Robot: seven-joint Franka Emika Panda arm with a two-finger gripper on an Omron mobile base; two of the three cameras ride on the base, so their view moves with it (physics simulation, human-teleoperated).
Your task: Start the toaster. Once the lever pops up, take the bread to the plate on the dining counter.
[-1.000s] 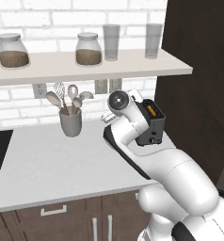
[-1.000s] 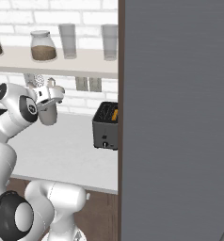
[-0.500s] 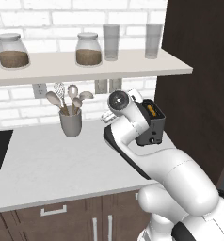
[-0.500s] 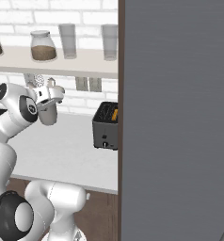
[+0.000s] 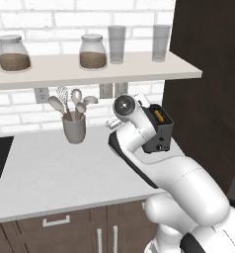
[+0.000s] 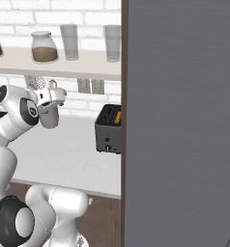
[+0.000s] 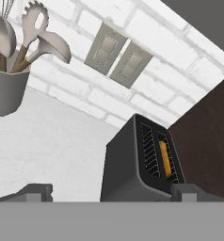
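Standing beside the wall, the toaster holds the bread slotted; fingers spread wide, no writing legible.

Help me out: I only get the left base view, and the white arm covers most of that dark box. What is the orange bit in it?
Observer: That box is the toaster. The hand view shows two top slots, and the bread stands in the one nearer the dark cabinet.
Operator: Is the robot's claw on it?
Observer: No. In the right base view the gripper hangs apart from it, off to the side by the utensil cup.
Operator: Is it holding anything?
Observer: Nothing. The hand view shows its fingertips wide apart and empty.
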